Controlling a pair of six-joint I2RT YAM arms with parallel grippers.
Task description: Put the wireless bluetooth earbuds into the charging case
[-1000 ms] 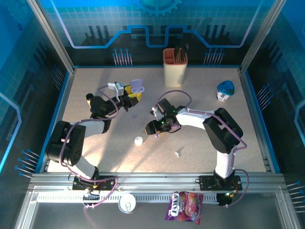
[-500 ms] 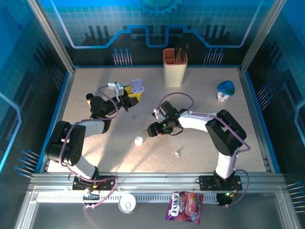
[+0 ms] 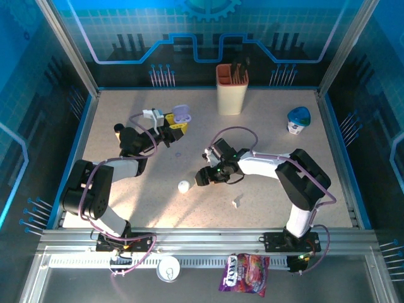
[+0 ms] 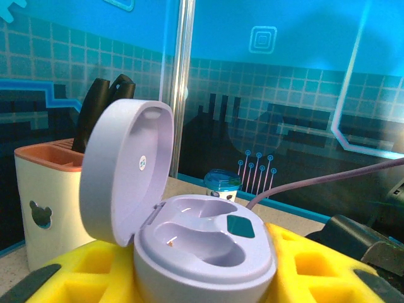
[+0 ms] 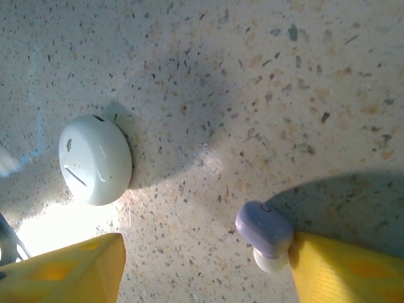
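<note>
My left gripper (image 3: 177,127) is shut on the open lilac charging case (image 4: 202,243) and holds it off the table at the back left. The lid stands up and both wells are empty; yellow fingers (image 4: 314,265) flank the case (image 3: 182,114). My right gripper (image 5: 208,271) is open, low over mid-table (image 3: 204,177). A purple earbud (image 5: 264,232) lies on the table against the inner tip of its right finger (image 5: 347,271). A shut white case (image 5: 95,159) rests just beyond the left finger, near the table's middle (image 3: 184,187). A tiny white earbud (image 3: 237,202) lies to the right.
An orange-and-cream utensil holder (image 3: 231,88) stands at the back centre and a blue-lidded jar (image 3: 298,120) at the back right. A purple snack bag (image 3: 245,273) and a white disc (image 3: 169,269) lie on the front rail. Blue walls enclose the table.
My right gripper has slid a little toward the near edge, closer to the white case. The left arm and the lilac case have not moved.
</note>
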